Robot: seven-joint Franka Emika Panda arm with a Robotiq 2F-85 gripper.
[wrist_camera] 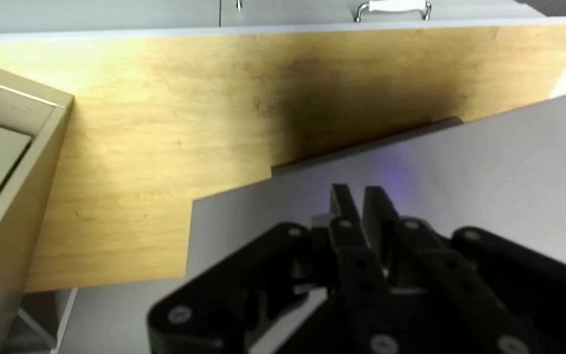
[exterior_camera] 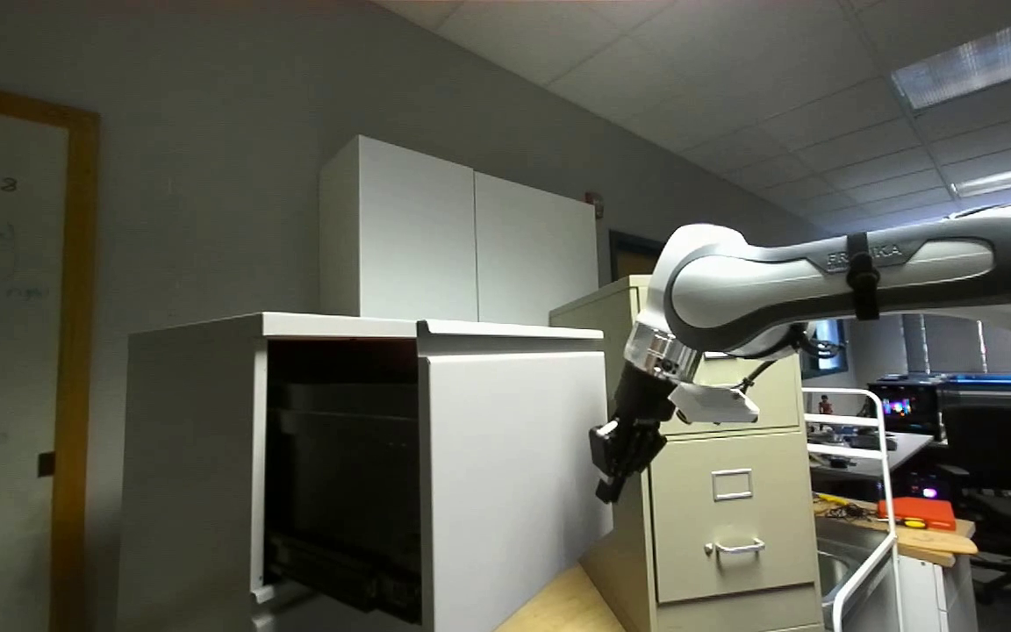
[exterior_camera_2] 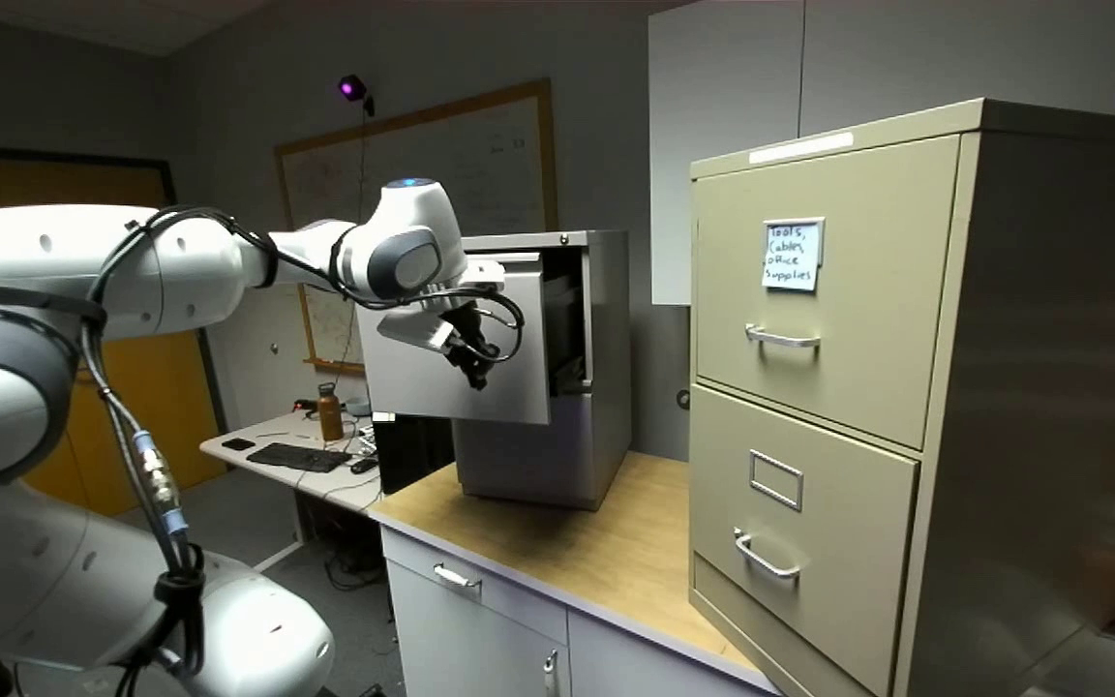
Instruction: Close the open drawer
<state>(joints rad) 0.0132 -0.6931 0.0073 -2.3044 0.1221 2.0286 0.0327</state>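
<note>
The open drawer has a plain white front (exterior_camera: 514,465), also in an exterior view (exterior_camera_2: 422,382). It stands pulled out from the top of the white cabinet (exterior_camera: 190,465), with a dark inside. Its front fills the lower right of the wrist view (wrist_camera: 514,177). My gripper (exterior_camera: 608,493) points downward in front of the drawer front. It also shows in an exterior view (exterior_camera_2: 477,379). In the wrist view my black fingers (wrist_camera: 357,188) are close together, with a narrow gap and nothing between them. I cannot tell whether the fingertips touch the front.
A beige filing cabinet (exterior_camera_2: 819,387) stands beside the white cabinet. Both rest on a wooden counter (exterior_camera_2: 635,523). A shorter white drawer front (exterior_camera_2: 528,455) lies below the open drawer. White wall cabinets (exterior_camera: 418,237) hang behind. Cables (exterior_camera_2: 504,329) loop near my wrist.
</note>
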